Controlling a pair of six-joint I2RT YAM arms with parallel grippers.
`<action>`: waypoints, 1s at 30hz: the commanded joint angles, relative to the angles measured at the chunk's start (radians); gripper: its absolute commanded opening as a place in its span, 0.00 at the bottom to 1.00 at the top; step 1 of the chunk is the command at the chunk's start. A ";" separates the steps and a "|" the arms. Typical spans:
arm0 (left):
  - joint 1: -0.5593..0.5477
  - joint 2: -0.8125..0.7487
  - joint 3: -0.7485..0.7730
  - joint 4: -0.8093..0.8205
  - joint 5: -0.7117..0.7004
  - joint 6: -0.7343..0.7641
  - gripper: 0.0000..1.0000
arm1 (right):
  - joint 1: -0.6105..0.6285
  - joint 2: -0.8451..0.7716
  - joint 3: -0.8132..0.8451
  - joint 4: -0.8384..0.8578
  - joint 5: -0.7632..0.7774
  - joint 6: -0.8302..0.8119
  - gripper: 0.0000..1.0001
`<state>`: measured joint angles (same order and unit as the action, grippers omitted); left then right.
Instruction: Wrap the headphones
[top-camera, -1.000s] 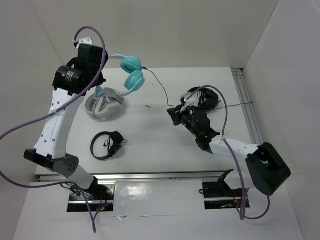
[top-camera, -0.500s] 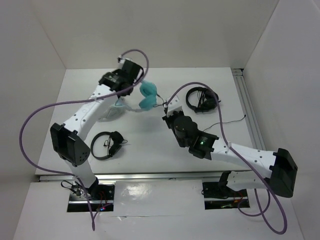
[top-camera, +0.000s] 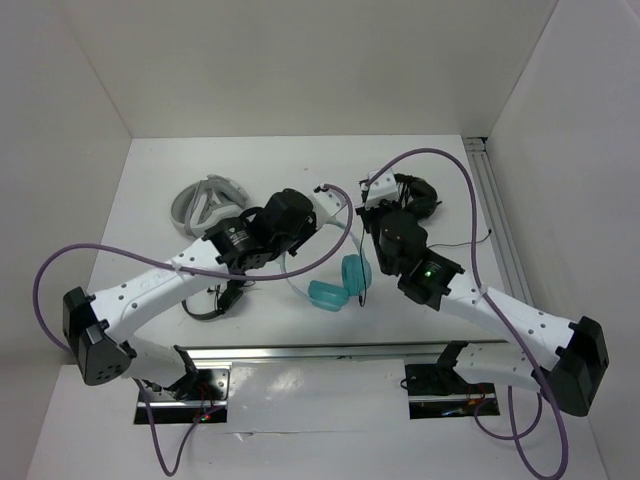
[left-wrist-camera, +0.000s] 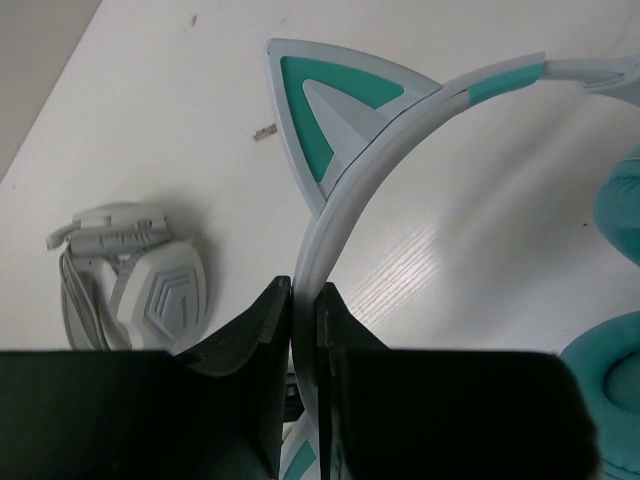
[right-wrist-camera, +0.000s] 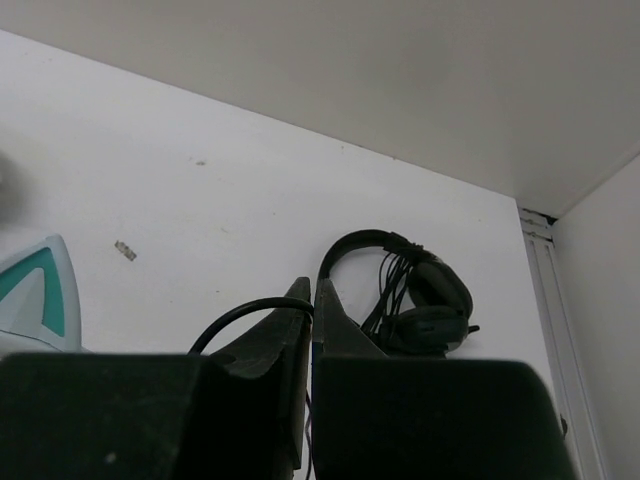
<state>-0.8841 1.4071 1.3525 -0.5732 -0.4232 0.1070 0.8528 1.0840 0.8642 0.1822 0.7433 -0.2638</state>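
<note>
Left gripper (left-wrist-camera: 303, 296) pinches headphones (top-camera: 330, 293) by headband (left-wrist-camera: 400, 125); right gripper (right-wrist-camera: 311, 292) apparently nips cable (right-wrist-camera: 238, 318); thin cable may slip free if tugged.

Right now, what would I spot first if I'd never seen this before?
The teal cat-ear headphones, in the middle between the two robot arms. The left gripper pinches their white headband, and the right gripper pinches a thin black cable. A grey-white headset lies toward the table's far left.
</note>
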 joint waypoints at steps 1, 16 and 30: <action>-0.001 -0.058 -0.001 0.095 0.130 0.055 0.00 | -0.003 -0.041 0.022 0.005 -0.045 -0.006 0.00; -0.001 -0.240 -0.019 0.122 0.374 0.066 0.00 | -0.118 0.002 0.036 -0.070 -0.357 0.044 0.00; -0.001 -0.349 -0.001 0.222 0.358 -0.059 0.00 | -0.279 0.036 0.007 -0.001 -0.906 0.123 0.03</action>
<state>-0.8684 1.1080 1.3136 -0.4896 -0.1108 0.1425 0.6075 1.1095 0.8852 0.0986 0.0101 -0.1764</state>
